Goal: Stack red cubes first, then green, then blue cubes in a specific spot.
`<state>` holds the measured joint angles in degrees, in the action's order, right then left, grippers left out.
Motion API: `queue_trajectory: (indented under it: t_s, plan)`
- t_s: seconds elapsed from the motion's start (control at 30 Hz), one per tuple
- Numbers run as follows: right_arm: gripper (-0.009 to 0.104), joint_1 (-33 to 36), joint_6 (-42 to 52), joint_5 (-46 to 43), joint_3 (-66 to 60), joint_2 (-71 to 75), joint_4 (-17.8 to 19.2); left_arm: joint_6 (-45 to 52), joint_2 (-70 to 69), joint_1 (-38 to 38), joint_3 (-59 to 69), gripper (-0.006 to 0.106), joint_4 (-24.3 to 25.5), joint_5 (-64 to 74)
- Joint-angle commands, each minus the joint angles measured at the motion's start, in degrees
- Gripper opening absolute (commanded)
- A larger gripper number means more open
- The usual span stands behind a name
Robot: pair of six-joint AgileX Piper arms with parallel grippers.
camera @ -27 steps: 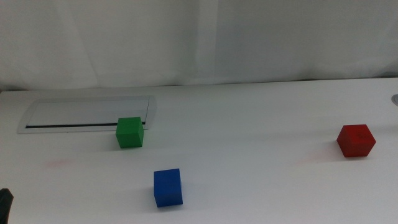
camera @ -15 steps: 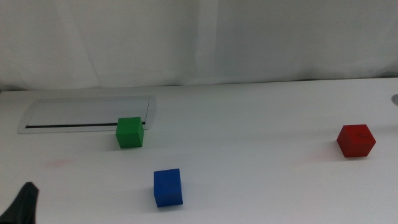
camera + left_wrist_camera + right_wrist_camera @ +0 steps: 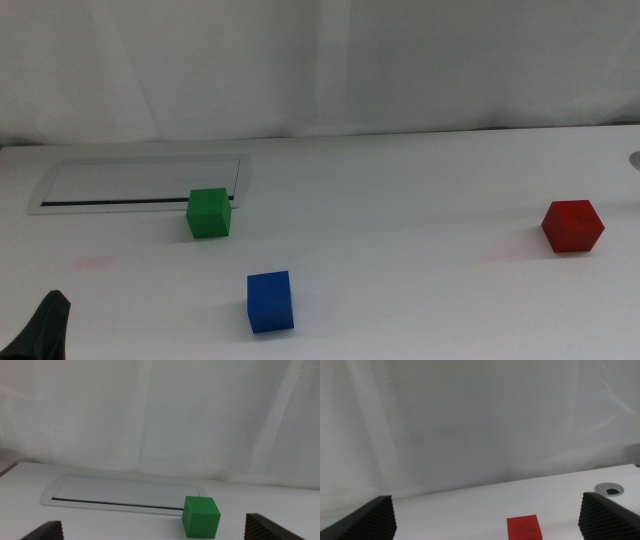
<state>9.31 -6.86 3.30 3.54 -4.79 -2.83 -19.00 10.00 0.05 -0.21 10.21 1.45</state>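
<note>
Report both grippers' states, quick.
Left gripper: open, empty, facing the green cube.
Right gripper: open, empty, facing the red cube.

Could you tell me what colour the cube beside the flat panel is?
Green cube; clearest in the left wrist view.

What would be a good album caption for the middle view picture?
Red cube, green cube and blue cube lie apart, unstacked, on a white table; left gripper at bottom-left corner.

A: What's on my counter (image 3: 400, 200) right now?
B: White top, a long flat white panel (image 3: 140, 183) with a dark slot at the far left.
A: And behind it?
B: White curtain (image 3: 320, 60); a round grommet (image 3: 609, 489) sits far right.
</note>
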Motion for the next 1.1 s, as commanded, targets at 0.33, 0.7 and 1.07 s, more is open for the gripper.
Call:
queue_trajectory:
  t_s: [0.33,0.7,1.07]
  plan:
    - [0.098,-0.3,-0.1,9.2,14.6,-2.9,1.7,-0.5,-0.2,-0.4,2.3,0.092,-0.2,-0.8]
    - [0.098,-0.3,-0.5,20.4,38.2,-18.3,5.6,-0.5,-0.2,-0.4,2.3,0.092,-0.2,-0.8]
    - [0.098,-0.3,-2.4,54.2,63.4,-51.8,8.6,-0.5,-0.2,-0.4,2.3,0.092,-0.2,-0.8]
